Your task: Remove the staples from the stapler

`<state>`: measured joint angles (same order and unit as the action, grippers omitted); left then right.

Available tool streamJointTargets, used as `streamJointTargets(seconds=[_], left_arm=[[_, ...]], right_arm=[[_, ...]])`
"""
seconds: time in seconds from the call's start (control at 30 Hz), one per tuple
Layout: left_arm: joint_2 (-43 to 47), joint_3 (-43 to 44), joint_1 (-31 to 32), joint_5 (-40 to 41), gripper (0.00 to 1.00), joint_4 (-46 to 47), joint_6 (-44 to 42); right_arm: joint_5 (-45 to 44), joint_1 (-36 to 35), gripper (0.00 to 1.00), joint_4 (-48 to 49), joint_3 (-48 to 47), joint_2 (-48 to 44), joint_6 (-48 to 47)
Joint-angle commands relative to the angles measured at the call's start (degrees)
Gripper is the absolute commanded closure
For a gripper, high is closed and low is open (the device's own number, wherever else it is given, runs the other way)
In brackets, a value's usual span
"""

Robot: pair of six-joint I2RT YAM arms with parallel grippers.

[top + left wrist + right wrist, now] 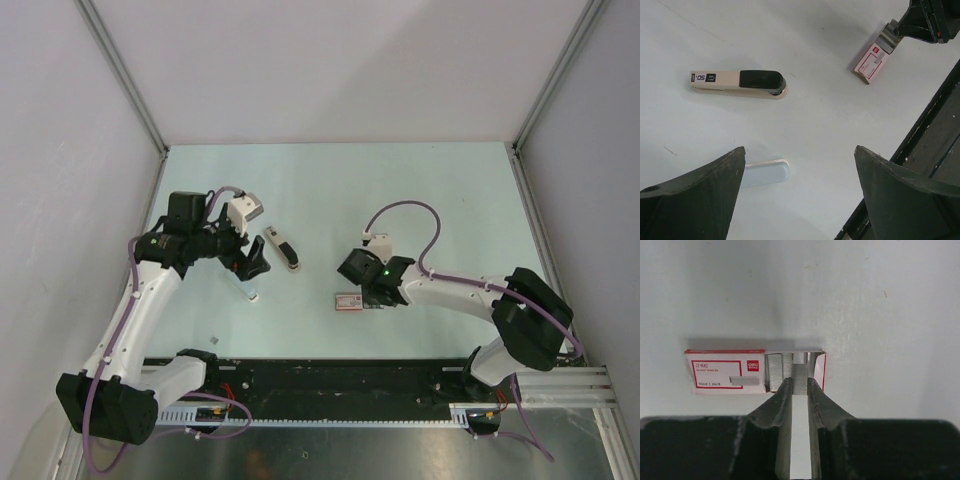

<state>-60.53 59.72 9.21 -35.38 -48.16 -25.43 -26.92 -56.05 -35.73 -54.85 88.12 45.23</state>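
A finger-length stapler body (737, 83), cream with a black top, lies flat on the table (282, 248). A pale-blue oblong shell (767, 172) lies apart from it, partly hidden behind my left finger; it also shows in the top view (251, 293). My left gripper (800, 150) is open and empty above the shell (250, 262). My right gripper (799, 385) is shut on a small silvery-grey strip of staples (799, 376) at the open end of the box; it also shows in the top view (368, 298).
A flat red, white and grey staple box (725, 372) lies open on the table under my right fingertips, with more staple strips inside; it also shows in the top view (349, 300). The black base rail (330, 385) runs along the near edge.
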Motion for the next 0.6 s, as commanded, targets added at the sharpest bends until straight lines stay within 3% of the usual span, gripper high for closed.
streamJointTargets(seconds=[0.0, 0.57], left_arm=[[1.1, -0.1, -0.4, -2.7, 0.05, 0.2, 0.3], [0.9, 0.0, -0.4, -2.9, 0.06, 0.2, 0.1]], right_arm=[[-0.2, 0.2, 1.00, 1.8, 0.8, -1.2, 1.2], [1.4, 1.0, 1.00, 5.5, 2.8, 3.1, 0.4]])
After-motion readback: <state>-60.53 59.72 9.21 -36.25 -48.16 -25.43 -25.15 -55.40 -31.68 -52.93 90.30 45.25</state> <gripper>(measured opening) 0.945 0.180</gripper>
